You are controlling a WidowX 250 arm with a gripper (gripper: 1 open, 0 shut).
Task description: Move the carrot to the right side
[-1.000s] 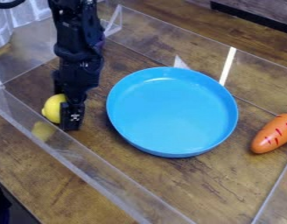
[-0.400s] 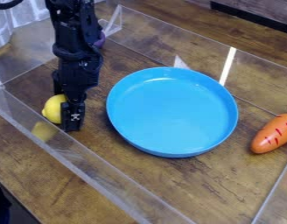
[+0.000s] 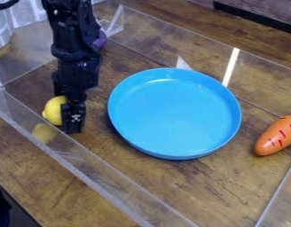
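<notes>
Hanging at the yellow fruit (image 3: 53, 110), the hand (image 3: 72, 117) stands open (contact unclear).

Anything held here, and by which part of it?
Cannot be told: the pincer is down at the yellow fruit, partly hiding it, and no clear grip shows.

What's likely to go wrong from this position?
The gripper is down at the yellow fruit, so closing or lifting might take the wrong item. The carrot lies to the right of the blue plate, near the picture's right edge; a low sweep toward it could knock the plate.
</notes>
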